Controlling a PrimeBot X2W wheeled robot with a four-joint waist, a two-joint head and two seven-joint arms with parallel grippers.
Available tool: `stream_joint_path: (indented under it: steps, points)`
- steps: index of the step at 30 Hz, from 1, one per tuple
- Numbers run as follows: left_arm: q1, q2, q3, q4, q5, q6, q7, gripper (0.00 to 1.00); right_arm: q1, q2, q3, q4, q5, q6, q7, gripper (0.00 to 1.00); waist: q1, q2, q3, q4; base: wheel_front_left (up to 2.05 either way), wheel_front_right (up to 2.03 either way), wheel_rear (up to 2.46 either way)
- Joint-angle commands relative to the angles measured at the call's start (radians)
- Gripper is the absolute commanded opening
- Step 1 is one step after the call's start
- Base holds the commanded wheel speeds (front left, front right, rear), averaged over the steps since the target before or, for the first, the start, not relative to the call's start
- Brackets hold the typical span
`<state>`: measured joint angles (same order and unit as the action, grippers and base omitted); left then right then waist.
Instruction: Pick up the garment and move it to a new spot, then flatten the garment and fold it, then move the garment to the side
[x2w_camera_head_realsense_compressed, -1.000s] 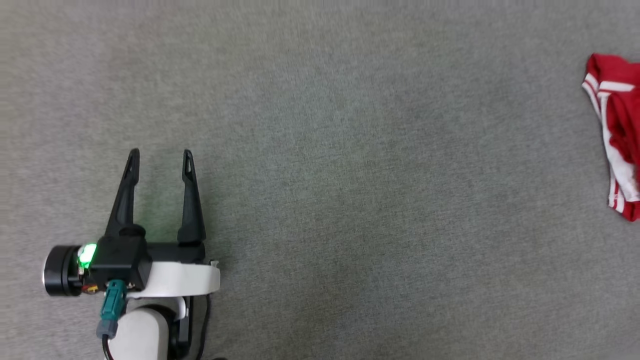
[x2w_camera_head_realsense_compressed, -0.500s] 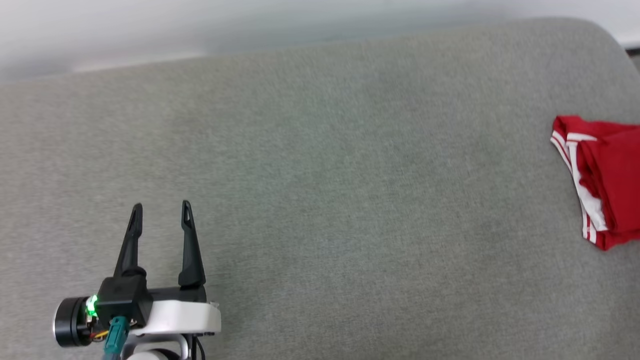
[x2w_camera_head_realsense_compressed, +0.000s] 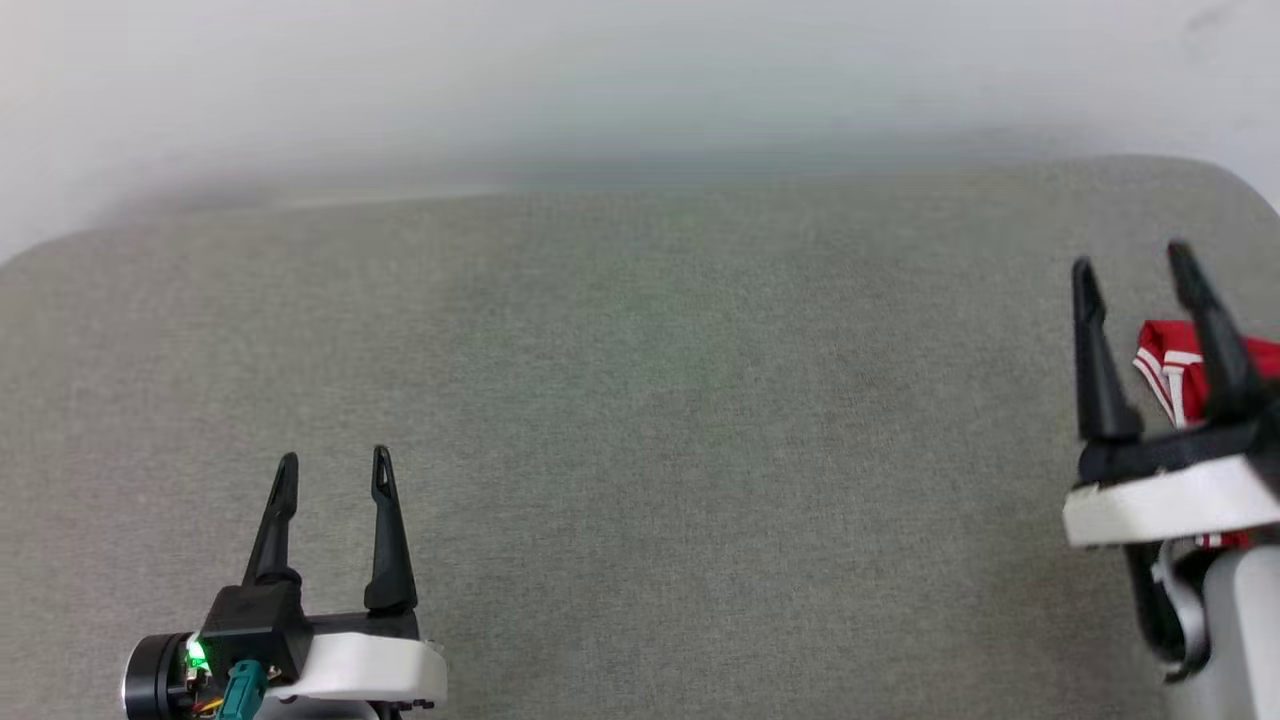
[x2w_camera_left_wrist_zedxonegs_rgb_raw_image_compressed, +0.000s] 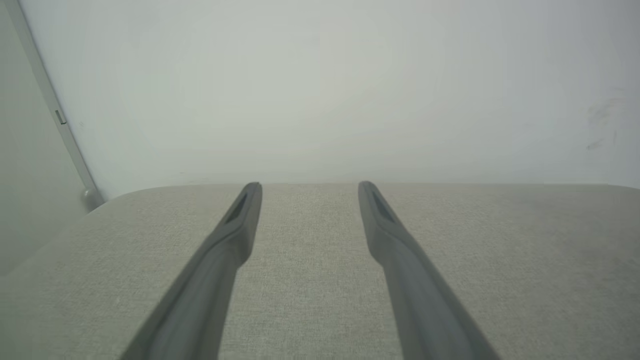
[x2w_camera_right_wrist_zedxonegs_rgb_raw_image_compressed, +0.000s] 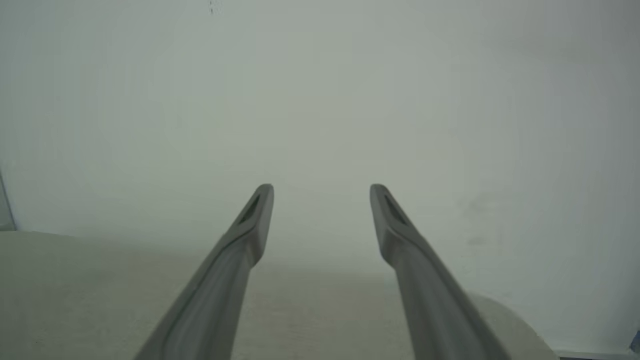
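The garment (x2w_camera_head_realsense_compressed: 1160, 345), a red packet with white and red-white striped trim, lies on the grey cloth-covered tabletop (x2w_camera_head_realsense_compressed: 650, 450) at the far right of the head view, near the rounded far right corner. It is folded up, not spread flat, and part of it runs past the picture's right edge.

The right end effector (x2w_camera_head_realsense_compressed: 1130, 257) is in front of the garment in that view. Red cloth shows between the lower parts of its two dark fingers, again to the right of the right-hand finger, and a small strip shows below the pale wrist band. The fingertips reach past the garment toward the pale wall (x2w_camera_head_realsense_compressed: 640, 80). The fingers stand wide apart with nothing held between them; whether any part touches the cloth cannot be told. In the right wrist view the right end effector (x2w_camera_right_wrist_zedxonegs_rgb_raw_image_compressed: 322, 188) is spread wide and empty, its tips against the wall and the tabletop (x2w_camera_right_wrist_zedxonegs_rgb_raw_image_compressed: 75, 290) beneath.

The left end effector (x2w_camera_head_realsense_compressed: 334, 458) sits at the lower left of the head view, well apart from the garment, with most of the tabletop between them. Its fingers are also spread wide and hold nothing, as the left wrist view confirms, where the left end effector (x2w_camera_left_wrist_zedxonegs_rgb_raw_image_compressed: 308, 186) points over the bare grey tabletop (x2w_camera_left_wrist_zedxonegs_rgb_raw_image_compressed: 310, 280) toward the wall
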<state>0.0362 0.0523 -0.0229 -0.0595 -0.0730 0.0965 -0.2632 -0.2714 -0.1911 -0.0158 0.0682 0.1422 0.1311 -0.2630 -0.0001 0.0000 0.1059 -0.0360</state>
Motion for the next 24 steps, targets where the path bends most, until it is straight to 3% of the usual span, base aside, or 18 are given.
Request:
stream_joint_path:
  steps: [1,13,24]
  points:
    - [0.010,-0.001,0.000,0.003,-0.001,-0.006,-0.002,1.00,0.022,0.012,0.001,-0.001,0.005,-0.001,-0.001,1.00,0.0001,0.0000,-0.014,0.007,0.00,0.00,0.00]
    - [0.065,-0.002,0.011,0.041,-0.017,-0.025,-0.002,1.00,0.257,0.085,-0.046,-0.018,0.015,-0.001,-0.002,1.00,0.0001,0.0000,-0.076,0.010,0.00,0.00,0.00]
    - [0.098,-0.002,0.015,0.078,-0.031,-0.047,-0.002,1.00,0.363,0.121,-0.047,-0.042,0.006,-0.001,-0.002,1.00,0.0001,0.0000,-0.109,0.015,0.00,0.00,0.00]
